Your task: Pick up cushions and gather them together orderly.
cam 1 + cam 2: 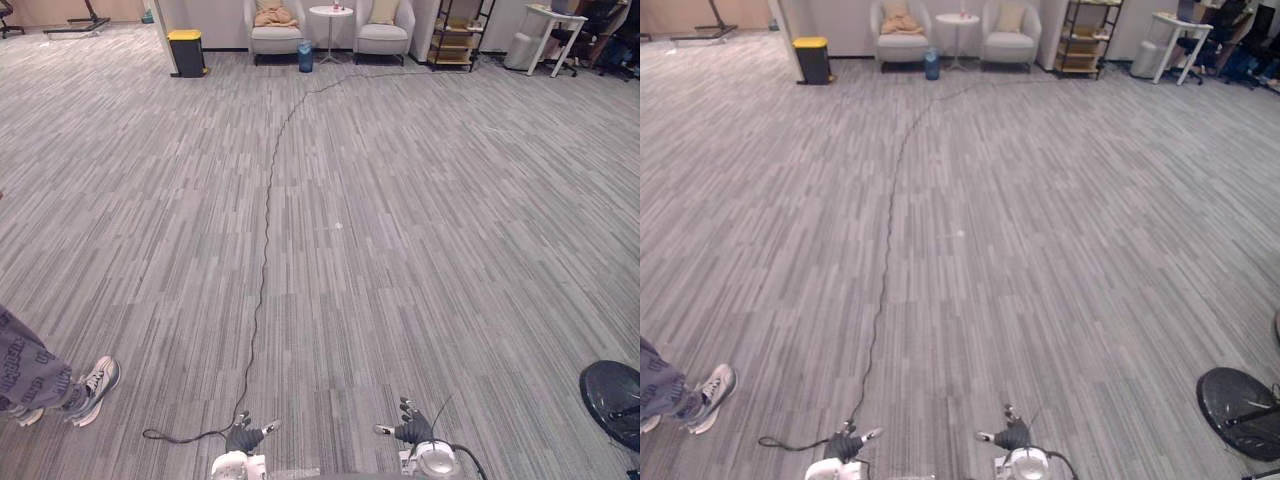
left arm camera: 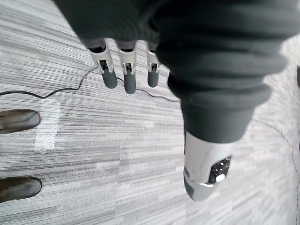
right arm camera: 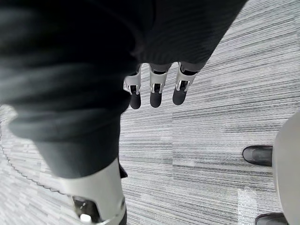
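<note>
Far across the room stand two light armchairs. A tan cushion (image 1: 272, 14) lies slumped on the left armchair (image 1: 276, 38), and a beige cushion (image 1: 384, 10) stands upright on the right armchair (image 1: 383, 40). My left hand (image 1: 243, 437) and right hand (image 1: 413, 430) hang low at the near edge, far from the cushions. In the left wrist view the left hand's fingers (image 2: 126, 75) are straight over bare carpet and hold nothing. The right hand's fingers (image 3: 157, 91) are straight and empty too.
A small round white table (image 1: 331, 14) and a blue bin (image 1: 305, 57) stand between the armchairs. A black bin with a yellow lid (image 1: 186, 52) is to their left, a shelf (image 1: 455, 35) and white desk (image 1: 555, 25) to their right. A person's shoe (image 1: 95, 385) is near left; a black round base (image 1: 615, 400) near right.
</note>
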Robot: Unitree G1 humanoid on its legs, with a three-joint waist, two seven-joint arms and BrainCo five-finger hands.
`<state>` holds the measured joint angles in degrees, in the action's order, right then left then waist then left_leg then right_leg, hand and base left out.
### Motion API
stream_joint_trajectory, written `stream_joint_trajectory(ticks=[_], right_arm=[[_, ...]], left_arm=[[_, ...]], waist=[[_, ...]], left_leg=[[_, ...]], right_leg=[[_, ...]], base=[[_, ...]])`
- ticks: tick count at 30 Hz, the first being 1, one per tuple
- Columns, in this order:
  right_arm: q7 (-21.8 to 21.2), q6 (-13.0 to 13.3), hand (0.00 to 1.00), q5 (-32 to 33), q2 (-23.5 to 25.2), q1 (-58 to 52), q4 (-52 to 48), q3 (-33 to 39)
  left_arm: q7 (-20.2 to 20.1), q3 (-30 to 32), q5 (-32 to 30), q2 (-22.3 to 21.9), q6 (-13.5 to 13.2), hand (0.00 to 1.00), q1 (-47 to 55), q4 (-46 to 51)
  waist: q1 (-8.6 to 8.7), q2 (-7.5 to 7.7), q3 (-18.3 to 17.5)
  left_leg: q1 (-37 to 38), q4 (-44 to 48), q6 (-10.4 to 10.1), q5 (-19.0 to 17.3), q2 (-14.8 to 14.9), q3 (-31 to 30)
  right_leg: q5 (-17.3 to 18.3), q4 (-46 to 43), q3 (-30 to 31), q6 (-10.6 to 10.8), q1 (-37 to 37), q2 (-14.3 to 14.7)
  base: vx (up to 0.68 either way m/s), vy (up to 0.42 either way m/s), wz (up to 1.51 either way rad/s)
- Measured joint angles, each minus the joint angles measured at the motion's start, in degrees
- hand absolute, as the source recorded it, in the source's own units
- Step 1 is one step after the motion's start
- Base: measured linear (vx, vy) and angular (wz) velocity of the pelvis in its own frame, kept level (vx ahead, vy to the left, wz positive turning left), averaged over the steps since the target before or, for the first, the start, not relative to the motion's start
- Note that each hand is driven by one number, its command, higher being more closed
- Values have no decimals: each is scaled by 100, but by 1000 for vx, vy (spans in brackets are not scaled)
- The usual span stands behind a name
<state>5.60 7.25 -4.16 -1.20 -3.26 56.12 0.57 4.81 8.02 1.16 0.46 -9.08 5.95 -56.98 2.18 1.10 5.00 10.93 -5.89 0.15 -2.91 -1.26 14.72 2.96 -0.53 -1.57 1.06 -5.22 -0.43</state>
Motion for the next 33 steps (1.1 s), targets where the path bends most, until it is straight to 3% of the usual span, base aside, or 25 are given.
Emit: stream_joint_trajectory(ticks=[18,33], right_arm=[[-54,-163,0,709,-90,-7,389,824],[-54,-214,0,877,-88,-23,394,831]], left_arm=[[-13,-130,3,227,111,0,-71,-247],[-15,-360,12,324,140,0,-59,-339]], waist=[[-78,-22,103],[-81,-25,104]], left_leg=[[-185,-3,23,11,-64,-346],[-190,-36,53,34,-111,-456]], right_leg=[[37,199,-351,56,-90,-65],[36,270,-449,57,-160,-108]], base=[[12,-22,11],[-30,-23,4]])
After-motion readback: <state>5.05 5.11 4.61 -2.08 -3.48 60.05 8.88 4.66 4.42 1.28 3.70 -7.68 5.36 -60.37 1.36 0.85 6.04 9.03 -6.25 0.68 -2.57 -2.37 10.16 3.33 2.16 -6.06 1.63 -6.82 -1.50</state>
